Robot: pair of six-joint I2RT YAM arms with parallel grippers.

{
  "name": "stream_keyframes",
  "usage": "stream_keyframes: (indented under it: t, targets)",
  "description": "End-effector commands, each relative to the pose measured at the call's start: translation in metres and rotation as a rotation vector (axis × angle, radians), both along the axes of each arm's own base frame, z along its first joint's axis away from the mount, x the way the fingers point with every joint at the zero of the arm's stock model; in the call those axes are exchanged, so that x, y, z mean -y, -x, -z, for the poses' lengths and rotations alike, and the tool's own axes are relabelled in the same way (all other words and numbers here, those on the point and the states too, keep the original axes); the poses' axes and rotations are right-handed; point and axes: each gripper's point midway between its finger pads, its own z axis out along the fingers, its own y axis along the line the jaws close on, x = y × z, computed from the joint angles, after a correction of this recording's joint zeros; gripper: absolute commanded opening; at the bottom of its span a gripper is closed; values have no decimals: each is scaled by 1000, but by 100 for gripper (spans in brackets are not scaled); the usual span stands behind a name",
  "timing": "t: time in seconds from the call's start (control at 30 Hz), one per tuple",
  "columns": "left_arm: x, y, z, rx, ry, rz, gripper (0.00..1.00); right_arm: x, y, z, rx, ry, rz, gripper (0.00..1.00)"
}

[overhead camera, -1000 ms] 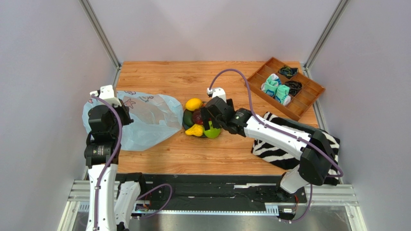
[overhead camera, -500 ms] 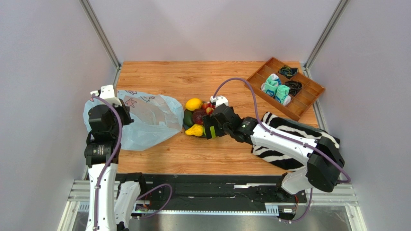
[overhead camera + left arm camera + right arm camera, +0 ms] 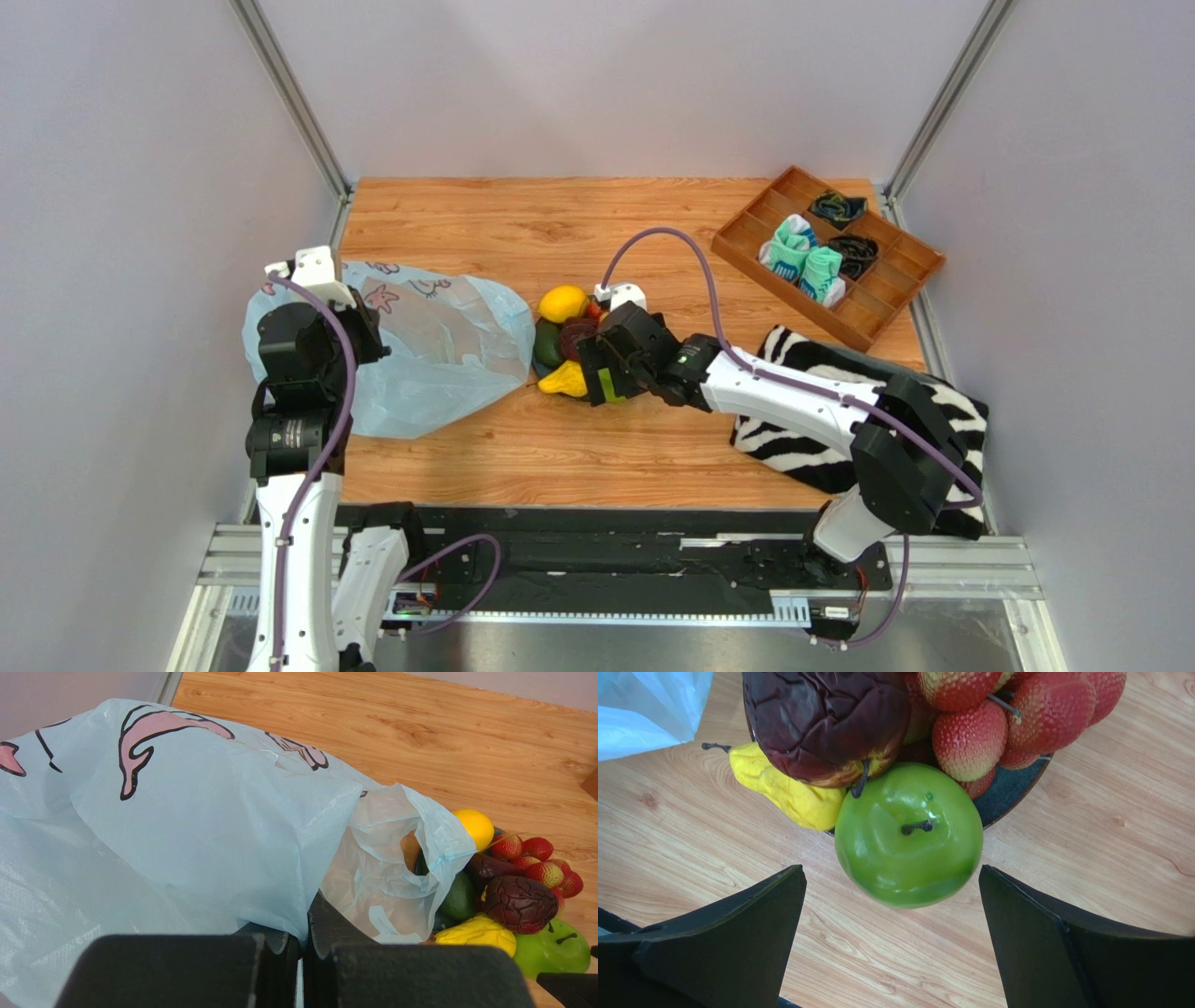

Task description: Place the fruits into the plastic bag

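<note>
The pale blue plastic bag lies on the left of the table, its mouth toward the fruits. My left gripper is shut on the bag's edge. The fruits are piled on a dark plate: lemon, pear, dark red-purple fruit, dark green fruit, several small red ones. The green apple sits at the pile's near edge. My right gripper stands open just short of it, a finger on either side, not touching. In the top view the gripper hides most of the apple.
A wooden compartment tray holding socks stands at the back right. A zebra-striped cloth lies under the right arm. Side walls close in the table on both sides.
My right gripper has come off the top of the pile to its near side, level with the green apple, jaws a little wider. The left gripper and bag have not moved.
</note>
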Motion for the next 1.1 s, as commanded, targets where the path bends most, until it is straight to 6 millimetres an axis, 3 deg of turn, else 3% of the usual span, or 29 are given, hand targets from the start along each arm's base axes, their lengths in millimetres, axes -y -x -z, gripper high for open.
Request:
stream_keyframes:
  t: [0.0,0.77,1.07]
  targets:
    - [3,-2,-9,30,2,15,0,-10,-15,-12,39,-10,21,100]
    - [4,-3,-8,27,5,22,0,-7,-21,1,31,52,45,98]
    - [5,-3,-8,27,6,23,0,-6,-20,4,27,63,39,76]
